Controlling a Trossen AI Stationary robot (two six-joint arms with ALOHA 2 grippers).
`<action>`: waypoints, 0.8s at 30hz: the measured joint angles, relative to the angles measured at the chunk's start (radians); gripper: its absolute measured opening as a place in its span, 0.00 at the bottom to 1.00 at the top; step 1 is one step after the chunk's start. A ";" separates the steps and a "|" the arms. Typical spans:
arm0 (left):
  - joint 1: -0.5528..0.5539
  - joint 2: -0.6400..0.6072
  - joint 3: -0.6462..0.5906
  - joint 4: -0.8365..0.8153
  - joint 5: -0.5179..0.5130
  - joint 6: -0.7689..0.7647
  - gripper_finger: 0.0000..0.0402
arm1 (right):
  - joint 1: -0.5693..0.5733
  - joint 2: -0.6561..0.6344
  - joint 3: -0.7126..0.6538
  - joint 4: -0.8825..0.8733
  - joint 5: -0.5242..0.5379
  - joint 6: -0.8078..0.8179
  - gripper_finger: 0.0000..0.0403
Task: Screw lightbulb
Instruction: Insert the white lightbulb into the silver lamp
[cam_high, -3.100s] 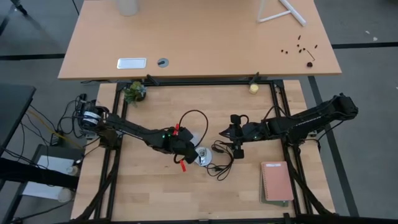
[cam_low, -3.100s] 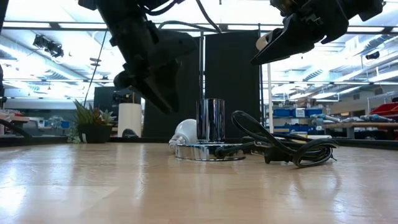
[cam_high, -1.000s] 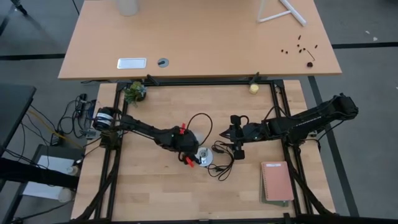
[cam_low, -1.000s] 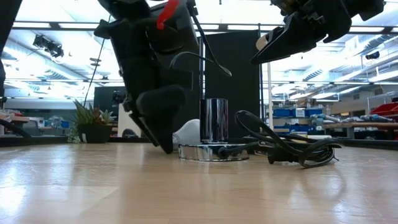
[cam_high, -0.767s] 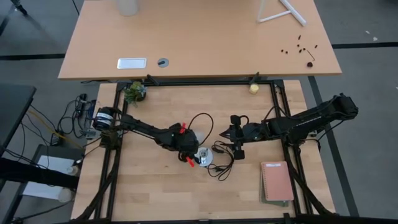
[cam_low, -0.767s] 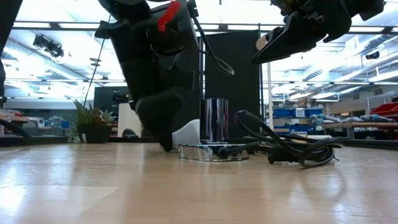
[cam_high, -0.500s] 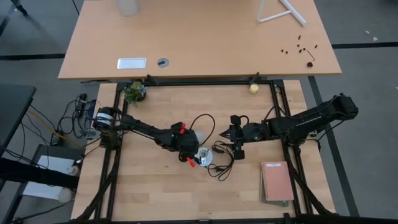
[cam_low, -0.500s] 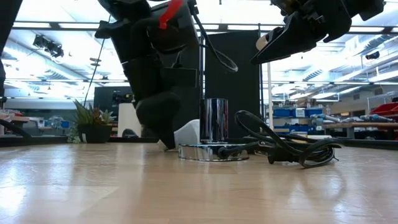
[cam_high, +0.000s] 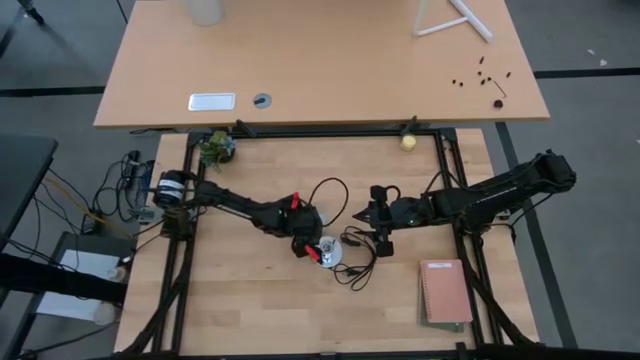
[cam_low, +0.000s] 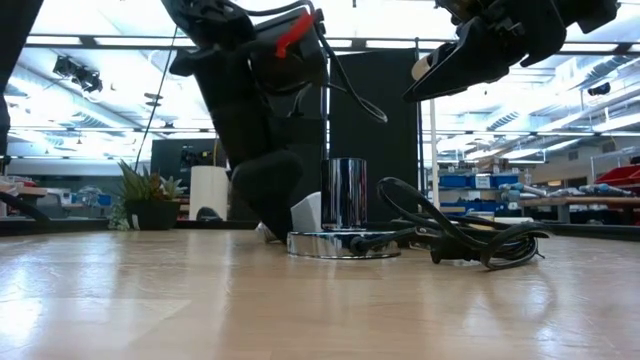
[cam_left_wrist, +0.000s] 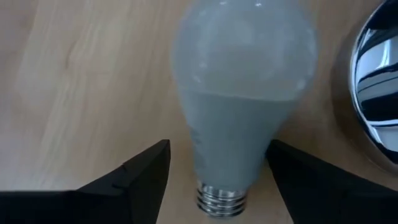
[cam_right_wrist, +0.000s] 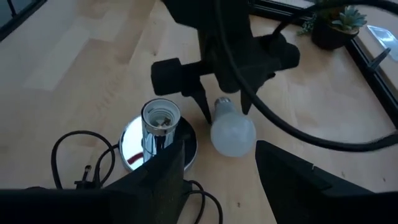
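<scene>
While the lightbulb (cam_left_wrist: 244, 93) lies on its side on the pale wooden tabletop (cam_high: 250, 290), just beside the socket disc (cam_right_wrist: 159, 144), we judge that we are at the pick-up step: nothing is threaded yet. Our left gripper (cam_right_wrist: 225, 109) is down at the table with its two dark fingers (cam_left_wrist: 134, 180) spread to either side of the bulb's narrow neck, close to it but, as far as the left wrist view shows, not pressed against it. Our right gripper (cam_high: 379, 232) hangs above the table, well clear of the bulb and over the coiled black cord (cam_low: 465, 235); its fingers stand apart and hold nothing.

Next, in our judgement, the left fingers should close on the neck above the threads, lift the bulb, turn it upright and bring the screw base (cam_left_wrist: 219, 200) over the open mouth of the socket barrel (cam_right_wrist: 160, 121).

The bulb is pear-shaped, with a frosted white dome and a matte, greyer tapering neck that ends in a ribbed metal base. It looks smooth and round enough to roll or slip under an uneven squeeze. The socket is a mirror-bright round disc with a short upright chrome barrel (cam_low: 343, 193) at its centre. A small potted plant (cam_high: 214, 147) sits at the table's far edge.
</scene>
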 joint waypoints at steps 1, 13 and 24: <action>0.000 0.001 0.000 0.000 0.005 0.008 0.68 | 0.000 0.000 0.000 -0.001 0.000 0.000 0.51; -0.001 0.004 0.001 0.003 0.005 0.013 0.33 | 0.000 0.000 0.000 0.007 0.000 -0.001 0.51; -0.010 -0.086 0.080 -0.162 -0.146 0.038 0.33 | 0.000 -0.025 0.081 -0.117 -0.019 -0.031 0.51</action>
